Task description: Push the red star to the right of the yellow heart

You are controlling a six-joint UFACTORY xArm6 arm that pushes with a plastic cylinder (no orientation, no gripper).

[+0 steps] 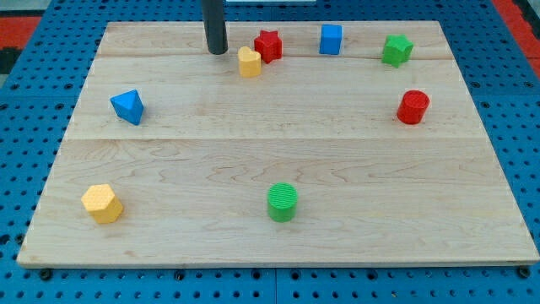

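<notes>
The red star (269, 45) lies near the view's top, touching or nearly touching the yellow heart (250, 62), which sits just below and left of it. My tip (218, 51) rests on the board left of the yellow heart, a short gap away, and further left of the red star. The dark rod comes down from the view's top edge.
A blue cube (331, 39) and a green star-like block (396, 50) lie right of the red star. A red cylinder (413, 107) sits at the right, a blue triangular block (127, 106) at the left, a yellow hexagon (102, 203) bottom left, a green cylinder (283, 202) bottom middle.
</notes>
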